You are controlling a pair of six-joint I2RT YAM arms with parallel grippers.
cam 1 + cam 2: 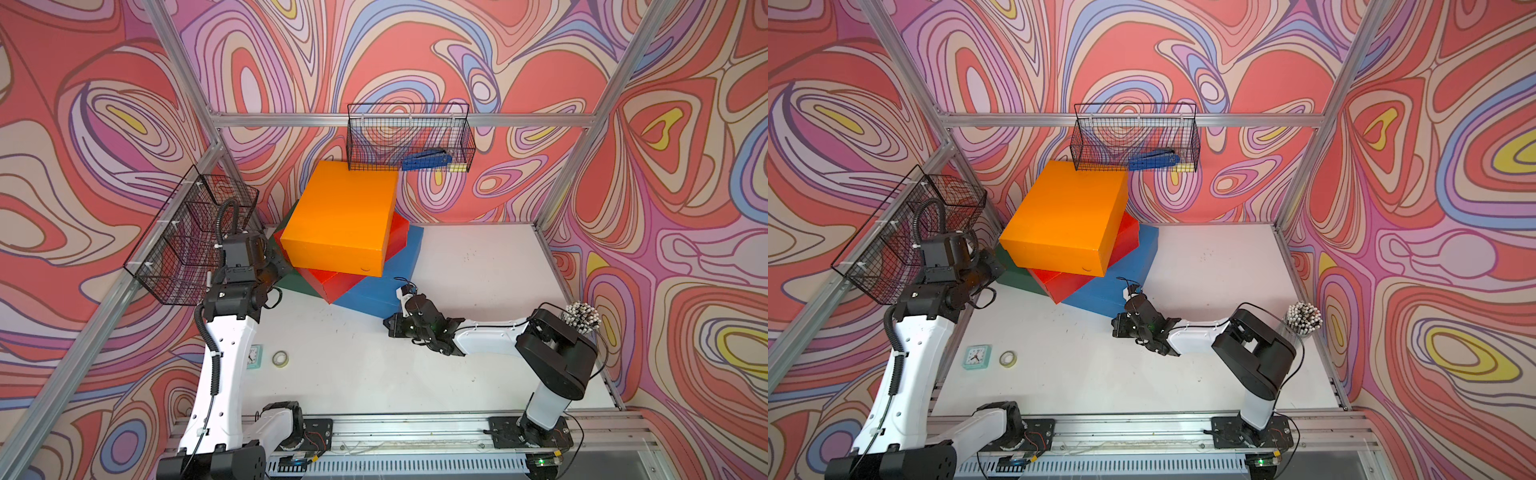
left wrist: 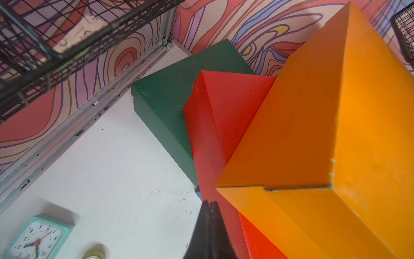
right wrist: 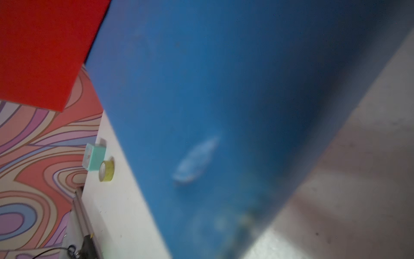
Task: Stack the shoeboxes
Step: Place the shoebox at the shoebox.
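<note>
White tabletop (image 1: 478, 266) carries the pile, askew in its far left corner: orange shoebox (image 1: 340, 216) on red shoebox (image 1: 336, 286), over blue shoebox (image 1: 370, 293) and green shoebox (image 1: 297, 282). Both pressed together, left tool (image 2: 209, 207) beside the red side and right tool (image 1: 404, 293) at the blue wall seem placed to nudge edges square.

The white tabletop (image 1: 478, 257) carries the blue shoebox (image 1: 370, 293) toward the rear. The green shoebox (image 1: 297, 284) rests on the surface to the left of the blue shoebox. The clock (image 1: 977, 356) and tape roll (image 1: 1008, 359) lie well apart from it, forward-left. The cup of white-tipped sticks (image 1: 1303, 320) stands well to its right.
</note>
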